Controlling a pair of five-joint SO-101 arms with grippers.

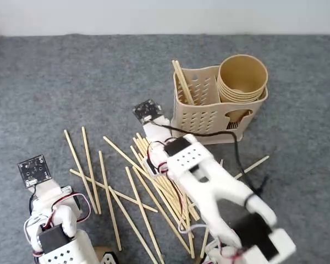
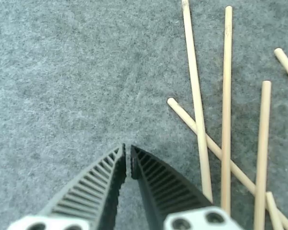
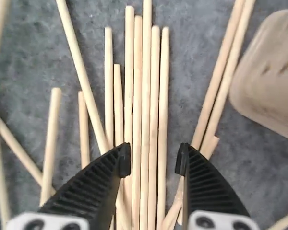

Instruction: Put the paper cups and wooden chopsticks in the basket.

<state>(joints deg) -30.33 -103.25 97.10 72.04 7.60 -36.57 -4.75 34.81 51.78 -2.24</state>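
A beige perforated basket (image 1: 204, 118) stands at the back right of the grey carpet, holding stacked paper cups (image 1: 242, 77) and a few wooden chopsticks (image 1: 182, 82). Many more chopsticks (image 1: 154, 181) lie scattered in front of it. My right gripper (image 3: 152, 160) is open, low over a tight bundle of chopsticks (image 3: 145, 96), its fingers (image 3: 116, 165) straddling several of them; the basket's corner (image 3: 273, 81) is close by. My left gripper (image 2: 127, 160) is shut and empty over bare carpet, with loose chopsticks (image 2: 198, 105) beside it. The left arm (image 1: 49, 220) sits at the front left.
The right arm's white body (image 1: 209, 187) and its black cable (image 1: 239, 159) stretch over part of the chopstick pile. Open carpet (image 1: 55, 82) lies at the back left. A pale wall runs along the far edge.
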